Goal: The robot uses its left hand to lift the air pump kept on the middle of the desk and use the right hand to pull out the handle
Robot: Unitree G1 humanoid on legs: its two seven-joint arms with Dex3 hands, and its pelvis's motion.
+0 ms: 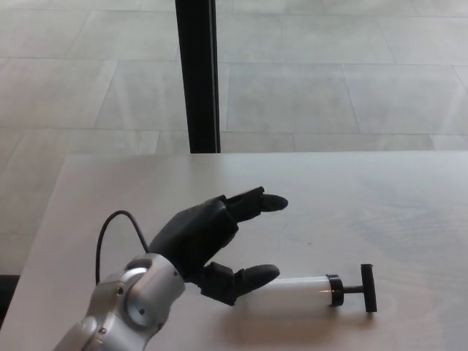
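Black post (198,73), tiled floor (329,73)

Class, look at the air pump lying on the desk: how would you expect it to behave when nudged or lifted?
The air pump lies on its side with a round white barrel, so it would probably roll if nudged. Its T-handle sticks out and might stop that roll. It looks like stiff plastic, probably light, and its smooth barrel may slip in the open left robot hand.

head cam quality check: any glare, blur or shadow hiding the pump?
Head view: soft, even daylight and mild overall softness, no motion streaks. No harsh glare; the white desk looks washed out, so the air pump barrel has low contrast, with a faint shadow beneath. The left hand covers the barrel's left end; the black T-handle reads clearly.
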